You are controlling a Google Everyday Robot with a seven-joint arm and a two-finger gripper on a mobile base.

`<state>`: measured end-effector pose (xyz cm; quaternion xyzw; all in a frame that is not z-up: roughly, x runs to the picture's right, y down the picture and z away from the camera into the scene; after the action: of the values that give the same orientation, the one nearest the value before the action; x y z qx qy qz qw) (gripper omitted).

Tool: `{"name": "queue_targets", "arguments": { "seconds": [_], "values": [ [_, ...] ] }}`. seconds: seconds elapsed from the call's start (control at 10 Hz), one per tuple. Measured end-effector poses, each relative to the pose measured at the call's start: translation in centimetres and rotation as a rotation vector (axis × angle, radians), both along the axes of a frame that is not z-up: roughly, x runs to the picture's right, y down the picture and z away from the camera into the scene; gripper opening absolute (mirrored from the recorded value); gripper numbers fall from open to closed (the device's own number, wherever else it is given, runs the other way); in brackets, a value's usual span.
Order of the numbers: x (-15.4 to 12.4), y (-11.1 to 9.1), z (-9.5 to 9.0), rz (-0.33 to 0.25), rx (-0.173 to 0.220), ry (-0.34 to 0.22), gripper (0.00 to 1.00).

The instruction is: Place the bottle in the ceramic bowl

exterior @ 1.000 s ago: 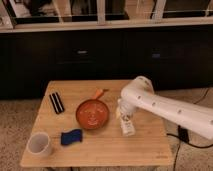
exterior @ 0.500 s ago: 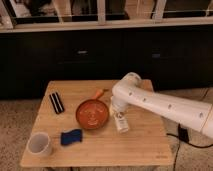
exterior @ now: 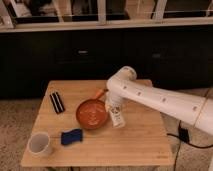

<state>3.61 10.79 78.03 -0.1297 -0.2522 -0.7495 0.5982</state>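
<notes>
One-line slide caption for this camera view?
White arm's tool carries the small white labelled plastic bottle beside the round orange-red ceramic bowl on the wooden table.

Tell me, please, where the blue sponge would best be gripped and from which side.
Probably from above, across the narrower front-to-back span of the blue sponge: it lies flat on the table, long side running left-right, apart from the white cup. The gripper holds the bottle beside the ceramic bowl.

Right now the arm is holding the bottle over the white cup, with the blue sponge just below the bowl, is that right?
Not quite. In the camera view the gripper has the bottle at the right rim of the ceramic bowl, not over the white cup, which sits far left. The blue sponge is indeed just below the bowl.
</notes>
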Motion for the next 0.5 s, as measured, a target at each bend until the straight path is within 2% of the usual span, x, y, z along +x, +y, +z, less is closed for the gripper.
{"name": "queue_targets", "arguments": {
  "seconds": [0.5],
  "values": [
    [-1.3,-1.7,-0.9,-0.032,0.008,-0.025,0.02]
  ]
}}
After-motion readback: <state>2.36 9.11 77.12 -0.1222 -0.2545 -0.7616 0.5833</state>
